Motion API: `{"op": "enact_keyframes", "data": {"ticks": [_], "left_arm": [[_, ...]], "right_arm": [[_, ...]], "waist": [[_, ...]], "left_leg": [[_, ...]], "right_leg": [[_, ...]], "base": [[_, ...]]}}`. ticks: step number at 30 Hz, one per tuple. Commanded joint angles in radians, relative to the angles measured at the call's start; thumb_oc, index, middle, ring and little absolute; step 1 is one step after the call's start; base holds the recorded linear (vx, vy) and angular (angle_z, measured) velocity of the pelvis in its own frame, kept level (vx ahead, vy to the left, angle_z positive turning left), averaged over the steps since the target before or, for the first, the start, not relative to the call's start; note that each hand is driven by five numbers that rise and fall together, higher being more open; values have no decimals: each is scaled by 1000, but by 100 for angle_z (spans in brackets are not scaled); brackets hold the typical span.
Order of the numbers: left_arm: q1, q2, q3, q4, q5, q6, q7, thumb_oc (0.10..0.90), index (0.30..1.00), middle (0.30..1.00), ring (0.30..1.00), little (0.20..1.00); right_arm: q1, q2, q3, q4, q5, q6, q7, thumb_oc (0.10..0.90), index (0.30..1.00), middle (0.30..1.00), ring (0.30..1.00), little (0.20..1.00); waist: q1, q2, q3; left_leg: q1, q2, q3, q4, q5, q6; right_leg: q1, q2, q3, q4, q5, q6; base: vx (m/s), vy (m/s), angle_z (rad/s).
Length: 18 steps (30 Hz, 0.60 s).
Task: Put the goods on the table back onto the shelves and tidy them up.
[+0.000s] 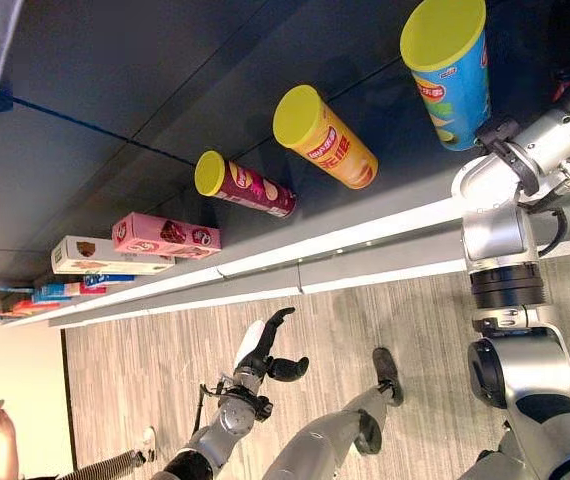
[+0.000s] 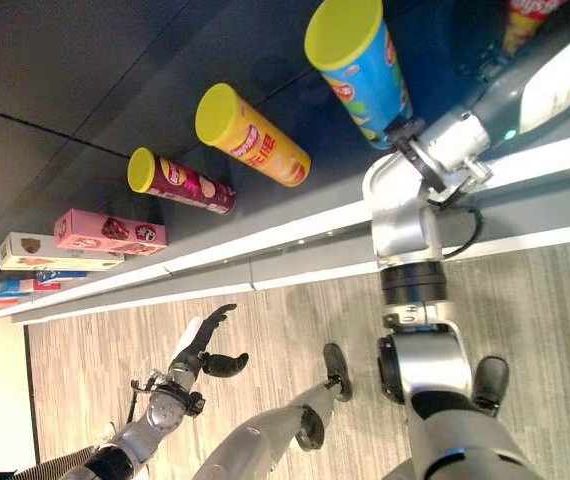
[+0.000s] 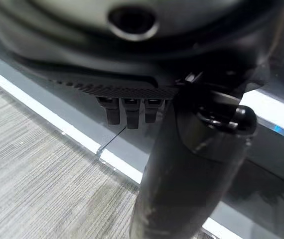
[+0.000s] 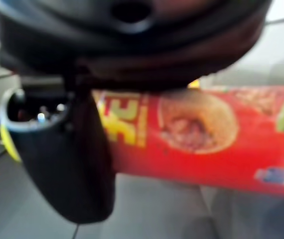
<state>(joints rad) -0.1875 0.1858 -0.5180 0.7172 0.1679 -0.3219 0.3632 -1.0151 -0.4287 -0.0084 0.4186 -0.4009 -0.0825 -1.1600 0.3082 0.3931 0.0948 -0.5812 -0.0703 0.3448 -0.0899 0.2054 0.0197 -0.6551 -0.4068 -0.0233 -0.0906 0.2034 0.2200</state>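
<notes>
My right hand (image 4: 62,164) has its thumb curled round a red can (image 4: 192,134) at the dark shelf (image 1: 115,120). Three cans already stand there: blue can (image 1: 450,75), orange can (image 1: 327,138), maroon can (image 1: 245,184), then a pink box (image 1: 165,236) and white box (image 1: 105,256). My left hand (image 1: 265,350) hangs relaxed and open over the floor. I judge the shelving well underway

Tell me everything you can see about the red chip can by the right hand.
The red chip can is a glossy tube printed with yellow lettering and chip pictures, a yellow end peeking out behind the right hand. The hand's thumb crosses its front, appearing to clasp it. In the right eye view its top shows beyond the arm.
</notes>
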Motion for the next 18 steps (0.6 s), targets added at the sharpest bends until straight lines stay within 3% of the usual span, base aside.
{"op": "enact_keyframes", "data": {"ticks": [1,18], "left_arm": [[13,127,12,-24,26,-27,60,800,900,900,900,900],[-1,159,22,-7,83,-13,69,800,900,900,900,900]], "right_arm": [[-38,19,86,-81,-61,-79,13,800,900,900,900,900],[57,34,85,-168,-117,-85,4,800,900,900,900,900]], "waist": [[29,-56,-56],[-13,-120,-46]], "left_leg": [[-4,92,-46,147,-242,-115],[3,115,-42,167,-255,-112]], "right_leg": [[33,-39,-24,3,190,42],[41,-18,-10,5,162,42]], "base": [[9,-1,15],[-9,-7,-1]]}}
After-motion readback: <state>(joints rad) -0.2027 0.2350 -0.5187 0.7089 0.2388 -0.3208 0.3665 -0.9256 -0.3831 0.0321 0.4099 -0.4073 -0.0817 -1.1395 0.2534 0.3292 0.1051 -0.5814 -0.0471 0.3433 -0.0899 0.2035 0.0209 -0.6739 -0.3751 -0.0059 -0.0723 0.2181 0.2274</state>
